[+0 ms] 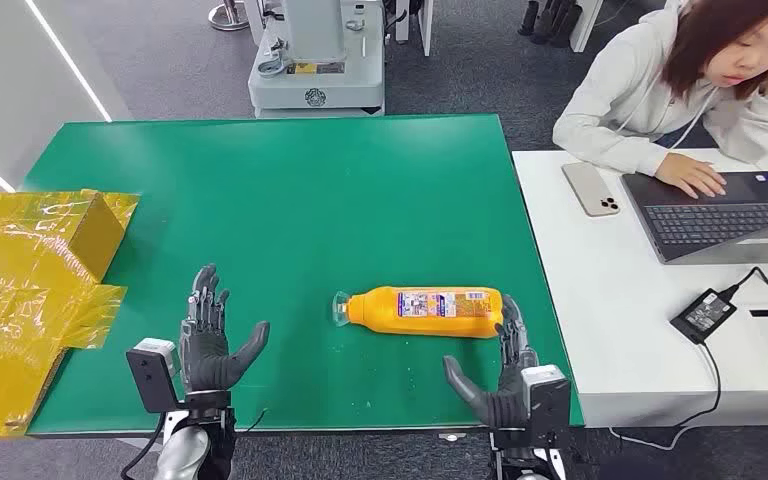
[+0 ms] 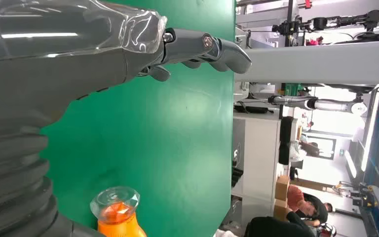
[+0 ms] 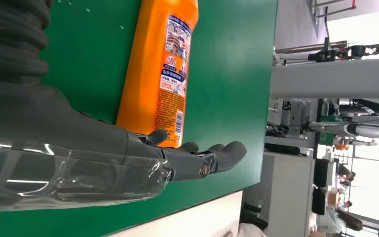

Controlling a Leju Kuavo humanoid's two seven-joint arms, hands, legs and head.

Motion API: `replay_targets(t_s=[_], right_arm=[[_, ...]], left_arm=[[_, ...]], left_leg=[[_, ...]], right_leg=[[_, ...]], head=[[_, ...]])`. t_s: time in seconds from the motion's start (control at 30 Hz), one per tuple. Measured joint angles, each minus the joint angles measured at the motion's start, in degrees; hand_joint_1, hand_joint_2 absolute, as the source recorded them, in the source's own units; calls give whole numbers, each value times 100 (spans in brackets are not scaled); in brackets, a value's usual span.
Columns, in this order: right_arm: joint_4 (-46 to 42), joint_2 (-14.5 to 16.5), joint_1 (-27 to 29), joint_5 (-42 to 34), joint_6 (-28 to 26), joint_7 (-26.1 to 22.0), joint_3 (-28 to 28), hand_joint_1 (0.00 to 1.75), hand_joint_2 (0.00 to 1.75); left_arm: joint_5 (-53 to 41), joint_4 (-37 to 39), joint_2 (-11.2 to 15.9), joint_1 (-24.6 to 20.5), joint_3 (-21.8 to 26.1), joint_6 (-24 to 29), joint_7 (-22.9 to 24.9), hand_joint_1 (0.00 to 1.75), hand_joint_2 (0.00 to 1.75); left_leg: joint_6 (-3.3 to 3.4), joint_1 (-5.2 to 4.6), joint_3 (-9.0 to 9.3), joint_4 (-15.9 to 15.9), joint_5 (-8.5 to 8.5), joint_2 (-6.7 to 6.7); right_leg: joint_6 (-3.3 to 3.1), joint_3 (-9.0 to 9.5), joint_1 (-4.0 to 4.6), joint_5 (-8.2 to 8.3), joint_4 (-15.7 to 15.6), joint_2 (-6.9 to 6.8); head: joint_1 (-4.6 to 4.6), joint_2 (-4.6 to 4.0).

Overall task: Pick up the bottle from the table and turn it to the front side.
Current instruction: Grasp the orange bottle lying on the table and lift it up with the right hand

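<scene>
Green covers the table above which both hands hover near the front edge; the left hand is released, fingers spread and thumb out, holding nothing; the right hand is likewise released, palm turned inward, its fingertips just beside the bottom end of the bottle; whether they touch it I cannot tell. The orange bottle lies on its side just ahead of the right hand and off to the right of the left hand, its clear cap pointing toward the left hand's side, its label facing up; the right wrist view shows the label running along the bottle beyond the extended fingers; the left wrist view shows the cap beyond the ribbed cover. Left of the left hand sit yellow-wrapped boxes; right of the right hand stands a white desk with a phone, a laptop and a power brick; beyond it a person sits with one hand on the laptop.
</scene>
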Motion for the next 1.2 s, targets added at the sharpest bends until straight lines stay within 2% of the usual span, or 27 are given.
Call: replay_targets(t_s=[0.13,0.23,0.33,0.43,0.6,0.83,1.0,1.1,1.2], right_arm=[[-12,-7,-12,199,10,83,-7,0,175],[33,-46,-124,785,-69,254,-38,0,175],[126,-106,-405,1524,-34,634,-161,0,175],[398,-287,-980,2050,324,1150,-304,0,175],[1137,-641,-1980,2213,882,1377,-426,0,175],[1668,-800,-2452,2288,1149,1562,-428,0,175],[2475,-914,-3189,2532,1933,1985,-175,0,175],[3136,-1057,-3706,2818,2811,2211,274,0,175],[3582,-1290,-4075,2685,3707,2264,740,0,175]], left_arm=[[-53,0,-45,-24,0,1,36,0,175],[-96,4,-113,-77,0,-27,40,0,175],[-152,18,-192,-137,-3,-146,32,0,175],[-189,68,-269,-253,-28,-339,25,0,175],[-158,266,-328,-513,-64,-515,-30,0,175],[-100,445,-337,-619,-69,-537,-57,0,175],[-28,604,-322,-758,-99,-605,-104,0,175],[2,698,-311,-872,-155,-680,-123,0,175],[39,785,-291,-931,-174,-715,-137,0,175]], left_leg=[[0,0,0,0,0,0],[0,0,0,1,0,0],[2,0,-1,3,3,2],[4,0,-3,9,9,7],[15,0,-9,20,21,5],[16,0,-21,21,21,5],[16,0,-28,24,24,8],[23,0,-12,32,37,5],[23,0,-12,37,43,-2]], right_leg=[[0,0,0,0,0,0],[0,0,0,1,0,1],[0,-1,0,6,0,4],[4,-5,-1,19,0,10],[9,-6,0,30,1,9],[7,-17,0,31,3,9],[9,-27,0,37,8,12],[11,-37,0,48,11,7],[11,-42,0,54,12,0]], head=[[1,0],[0,0],[-1,0],[-1,0],[2,0],[0,0],[0,0],[-1,0],[-2,0]])
